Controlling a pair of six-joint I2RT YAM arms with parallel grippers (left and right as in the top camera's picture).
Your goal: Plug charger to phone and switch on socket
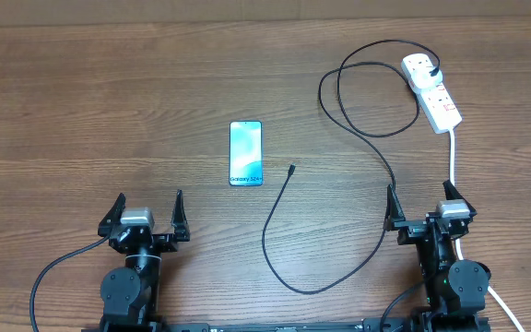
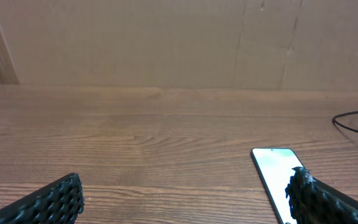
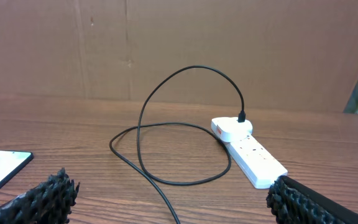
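Both pairs of jaws are held wide and empty. The phone [image 1: 245, 153] is laid ahead-right of the left jaws, long axis running away, lettered end nearest. The socket [image 1: 434, 92] is stretched ahead of the right jaws.

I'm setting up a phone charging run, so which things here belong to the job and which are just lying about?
For the job: phone, charger, socket.
Not part of it: wooden table, cardboard wall.

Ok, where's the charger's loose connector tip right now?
In the overhead view the connector tip lies on the table just right of the phone, apart from it, unplugged.
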